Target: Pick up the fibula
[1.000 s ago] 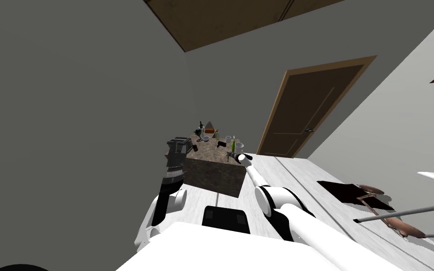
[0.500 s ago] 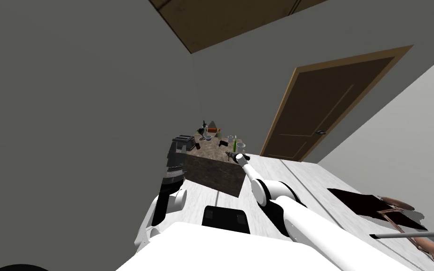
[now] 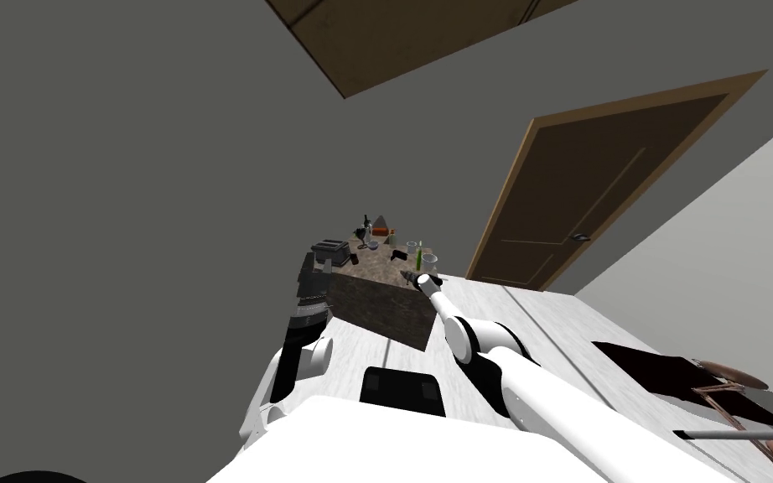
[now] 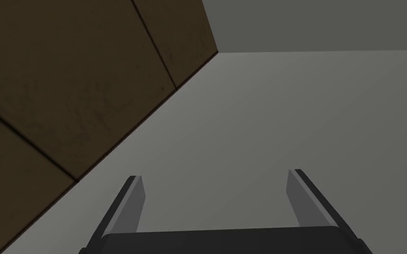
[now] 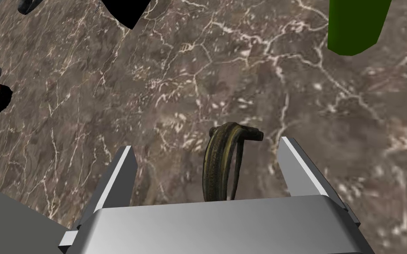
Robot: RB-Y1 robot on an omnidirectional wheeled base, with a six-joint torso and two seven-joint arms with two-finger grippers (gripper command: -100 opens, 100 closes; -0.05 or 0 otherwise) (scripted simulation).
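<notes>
Left arm: raised at the left end of the table [image 3: 381, 309], close to the toaster [image 3: 330, 251]. The left gripper [image 4: 216, 181] has its fingers spread apart with nothing between them.

Table: a low block with a brown, white-veined, marble-patterned top. In the right wrist view I see a black object [image 5: 125, 11] lying on the top, well apart from the gripper.

Fibula [image 5: 221, 164]: a dark, bronze-toned curved clasp that lies flat on the tabletop near the table's right front corner. It sits between the two fingers of the right gripper [image 5: 207, 148] and touches neither. Its bent head reaches about level with the fingertips.

Right gripper: extended over that corner and pointed down at the tabletop, with the fingers apart and not clamped on anything.

Green bottle [image 5: 358, 25]: stands on the top beyond the gripper, apart from the fibula.

Door [image 3: 603, 193]: brown, closed, in the wall to the right of the table.
</notes>
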